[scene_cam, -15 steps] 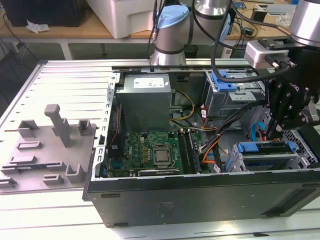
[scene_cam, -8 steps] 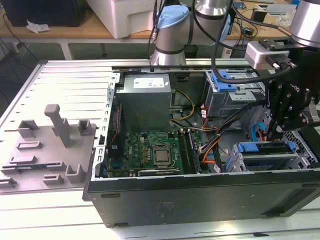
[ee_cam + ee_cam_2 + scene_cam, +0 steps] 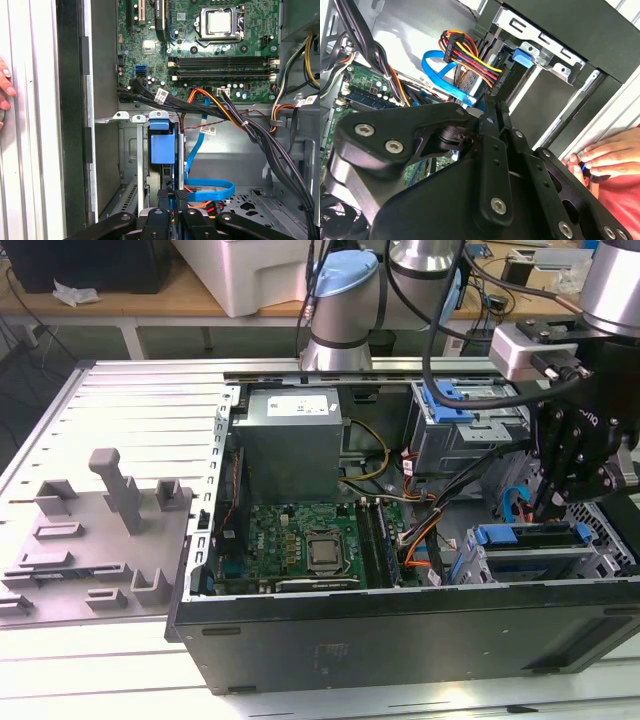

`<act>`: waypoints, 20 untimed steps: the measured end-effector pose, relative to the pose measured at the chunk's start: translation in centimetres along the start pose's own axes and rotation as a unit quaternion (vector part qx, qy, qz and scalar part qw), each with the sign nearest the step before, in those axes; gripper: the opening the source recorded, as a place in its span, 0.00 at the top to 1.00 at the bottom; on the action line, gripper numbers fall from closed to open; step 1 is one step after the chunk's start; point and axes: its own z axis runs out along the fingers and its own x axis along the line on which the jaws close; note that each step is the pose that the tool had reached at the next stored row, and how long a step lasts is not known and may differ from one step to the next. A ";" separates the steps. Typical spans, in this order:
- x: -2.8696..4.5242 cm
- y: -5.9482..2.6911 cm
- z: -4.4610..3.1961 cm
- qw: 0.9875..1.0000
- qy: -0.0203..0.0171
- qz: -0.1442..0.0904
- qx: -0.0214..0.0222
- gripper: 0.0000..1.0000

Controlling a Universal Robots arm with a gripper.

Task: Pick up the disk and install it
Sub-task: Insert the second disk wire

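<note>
My gripper (image 3: 172,197) is shut just above the disk (image 3: 162,145), half seated in its cage (image 3: 131,150). Risk: the blue cable (image 3: 210,187) alongside snags, or a tilted disk jams.

One open computer case (image 3: 400,630) holds one motherboard (image 3: 300,540), one power supply (image 3: 290,440), two drive cages (image 3: 465,430) and one gripper (image 3: 575,455).

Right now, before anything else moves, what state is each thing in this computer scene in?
computer case: lying on its side, side panel off, insides exposed.
disk: standing on edge in the drive cage, blue carrier end showing.
gripper: down at the disk's near edge.
processor: bare, no cooler on it.
blue cable: lying in a loose loop beside the cage.
hand: resting beside the case.
</note>
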 end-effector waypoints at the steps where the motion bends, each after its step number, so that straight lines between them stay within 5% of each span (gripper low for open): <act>1: -0.01 0.00 0.03 1.000 0.000 0.000 0.000 0.84; 20: -0.09 -0.10 0.80 1.000 0.000 0.000 0.000 0.84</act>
